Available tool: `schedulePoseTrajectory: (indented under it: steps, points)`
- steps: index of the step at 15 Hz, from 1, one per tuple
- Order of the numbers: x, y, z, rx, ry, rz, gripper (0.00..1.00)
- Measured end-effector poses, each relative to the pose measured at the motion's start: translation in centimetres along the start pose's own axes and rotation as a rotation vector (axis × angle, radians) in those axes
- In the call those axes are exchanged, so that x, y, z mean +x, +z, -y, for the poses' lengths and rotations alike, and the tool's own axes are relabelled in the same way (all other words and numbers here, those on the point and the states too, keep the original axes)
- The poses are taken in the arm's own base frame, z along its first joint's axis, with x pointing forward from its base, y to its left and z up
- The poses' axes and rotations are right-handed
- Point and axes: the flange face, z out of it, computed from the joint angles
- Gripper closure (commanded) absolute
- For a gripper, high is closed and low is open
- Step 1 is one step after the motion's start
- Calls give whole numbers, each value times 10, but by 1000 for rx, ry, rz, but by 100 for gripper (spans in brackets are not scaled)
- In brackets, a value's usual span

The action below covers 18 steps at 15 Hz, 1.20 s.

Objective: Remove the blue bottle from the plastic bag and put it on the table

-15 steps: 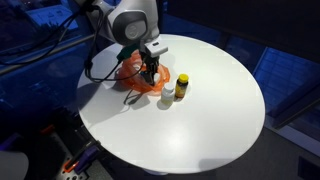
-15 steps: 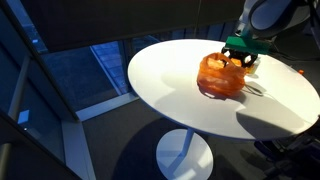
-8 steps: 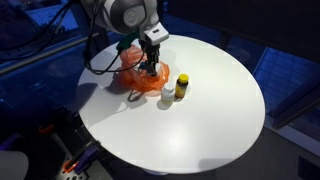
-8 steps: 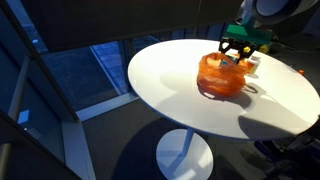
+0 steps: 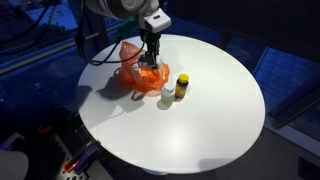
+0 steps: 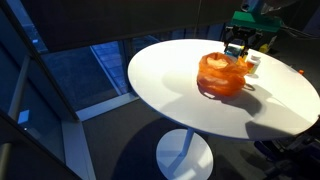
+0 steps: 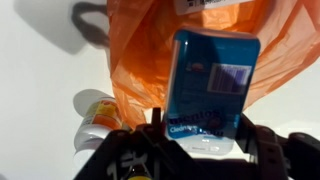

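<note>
While my hand [image 7: 203, 142] grips the blue bottle [image 7: 212, 85] between partly open fingers, I see it just over the orange plastic bag [image 5: 133, 73] on the bench [image 5: 215, 115].

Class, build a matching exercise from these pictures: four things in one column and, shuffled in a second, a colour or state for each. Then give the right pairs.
Column one:
1. blue bottle
2. plastic bag
3. yellow bottle
4. table

Column two:
A. orange
B. white and round
C. held by the gripper
D. upright beside the plastic bag

Pairs: 1-C, 2-A, 3-D, 4-B
</note>
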Motion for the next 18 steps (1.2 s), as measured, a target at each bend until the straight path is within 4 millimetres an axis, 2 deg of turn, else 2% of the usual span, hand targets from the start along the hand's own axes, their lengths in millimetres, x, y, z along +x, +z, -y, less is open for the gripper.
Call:
schedulePoseTrajectory:
  steps: [5,11,15,18]
  points:
    - [12,-11,-28,-9,-40,-4,57]
    - [19,-15,-81,-28,-108,29,57]
    - [21,-9,-112,-49,-156,58,57]
    - [21,2,-129,-70,-193,82,57]
